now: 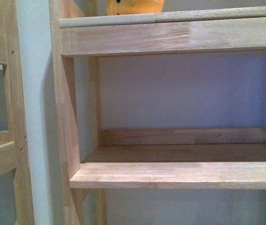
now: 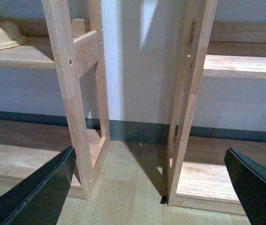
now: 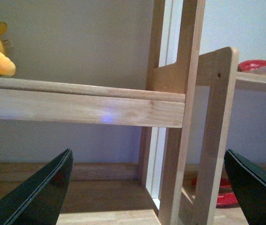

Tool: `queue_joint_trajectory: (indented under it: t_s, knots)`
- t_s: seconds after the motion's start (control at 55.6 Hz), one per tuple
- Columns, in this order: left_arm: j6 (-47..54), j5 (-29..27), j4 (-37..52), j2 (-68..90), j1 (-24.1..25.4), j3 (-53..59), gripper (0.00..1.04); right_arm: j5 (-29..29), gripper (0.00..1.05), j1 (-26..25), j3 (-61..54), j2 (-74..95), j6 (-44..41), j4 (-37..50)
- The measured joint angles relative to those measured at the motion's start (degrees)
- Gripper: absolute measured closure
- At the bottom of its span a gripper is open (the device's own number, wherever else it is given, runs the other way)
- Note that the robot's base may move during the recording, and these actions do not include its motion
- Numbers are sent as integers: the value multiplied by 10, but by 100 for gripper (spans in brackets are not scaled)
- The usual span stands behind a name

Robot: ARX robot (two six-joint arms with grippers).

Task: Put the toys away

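The plush animal (image 1: 133,6) is orange-yellow, with a paler yellow rounded part showing in the right wrist view. The shelf unit (image 1: 170,37) is pale, honey-toned wood with streaky grain, its boards pieced from lighter and darker strips. The wall (image 1: 184,89) behind it is a cool white with a bluish-lilac cast. The left gripper (image 2: 151,187) and the right gripper (image 3: 147,187) have matte black fingers. A hat (image 2: 1,35) is cream. The baseboard (image 2: 137,131) is dark grey-green, the floor (image 2: 128,187) light tan wood. A red packet (image 3: 259,65) sits on one shelf, another red object (image 3: 217,192) lower down.
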State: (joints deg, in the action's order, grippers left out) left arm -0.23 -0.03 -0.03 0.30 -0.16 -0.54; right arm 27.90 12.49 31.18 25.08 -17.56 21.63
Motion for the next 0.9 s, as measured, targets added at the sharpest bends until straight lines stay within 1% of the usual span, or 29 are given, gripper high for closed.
queue_joint_trajectory:
  t_s: [0.18, 0.198, 0.216, 0.234, 0.27, 0.288, 0.324, 0.342, 0.378, 0.45, 0.504, 0.558, 0.594, 0.612, 0.792, 0.899]
  knots:
    - [0, 0, 0, 0, 0, 0, 6, -1, 6, 0, -1, -1, 10, -1]
    - [0, 0, 0, 0, 0, 0, 6, -23, 8, -7, 4, -1, 21, -20]
    - [0, 0, 0, 0, 0, 0, 6, -67, 11, -22, 17, -1, 39, -63]
    - [0, 0, 0, 0, 0, 0, 6, -89, 12, -32, 25, -2, 47, -89]
    - [0, 0, 0, 0, 0, 0, 6, -165, 19, -74, 47, -7, 80, -185]
    - [0, 0, 0, 0, 0, 0, 6, -182, 21, -83, 49, -9, 88, -205]
    - [0, 0, 0, 0, 0, 0, 6, -234, 28, -107, 43, -23, 113, -274]
    - [0, 0, 0, 0, 0, 0, 6, -245, 29, -110, 39, -27, 118, -287]
    - [0, -1, 0, 0, 0, 0, 6, -270, 36, -116, 17, -42, 134, -314]
    - [0, 0, 0, 0, 0, 0, 6, -277, 46, -120, -19, -58, 149, -313]
    - [0, 0, 0, 0, 0, 0, 6, -277, 56, -122, -51, -72, 156, -302]
    - [0, 0, 0, 0, 0, 0, 6, -278, 63, -123, -71, -83, 160, -295]
    - [0, 0, 0, 0, 0, 0, 6, -278, 70, -123, -88, -94, 163, -287]
    - [0, 0, 0, 0, 0, 0, 6, -278, 72, -123, -92, -97, 163, -285]
    - [0, 0, 0, 0, 0, 0, 6, -278, 101, -123, -151, -131, 167, -263]
    - [0, 0, 0, 0, 0, 0, 6, -278, 101, -123, -183, -150, 167, -250]
